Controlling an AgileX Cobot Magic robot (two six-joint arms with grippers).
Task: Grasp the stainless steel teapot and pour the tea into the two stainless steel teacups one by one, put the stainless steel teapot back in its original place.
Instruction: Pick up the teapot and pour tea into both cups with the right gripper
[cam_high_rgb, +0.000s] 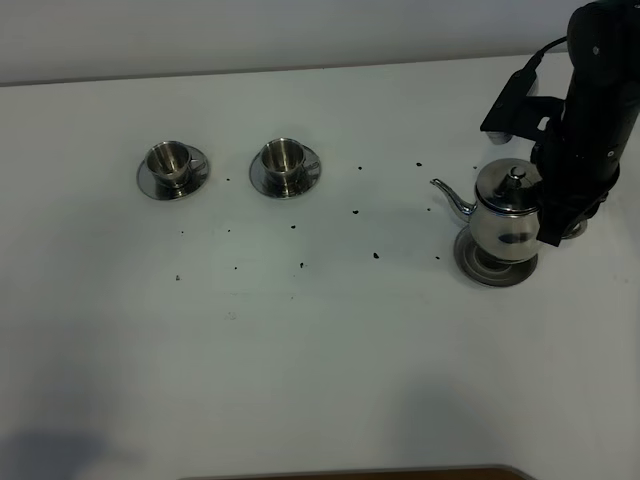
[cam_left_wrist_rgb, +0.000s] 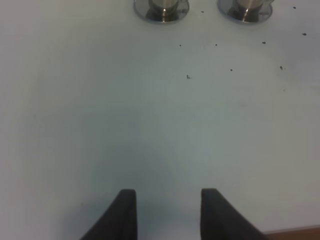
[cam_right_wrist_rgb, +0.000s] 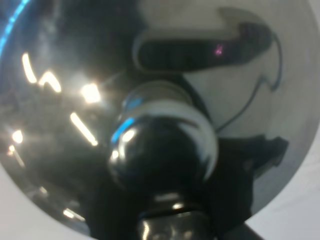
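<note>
The stainless steel teapot is held upright at the right just above its round steel disc, the original place, with its spout pointing left. My right gripper is at the pot's handle side; the arm hides the handle and the fingers. The right wrist view is filled by the pot's domed lid and knob. The two stainless steel teacups sit on saucers at the back left, and their bases show in the left wrist view. My left gripper is open and empty above bare table.
Small dark specks are scattered over the white table between the cups and the teapot. The table's front edge runs along the bottom. The left arm is out of the exterior view.
</note>
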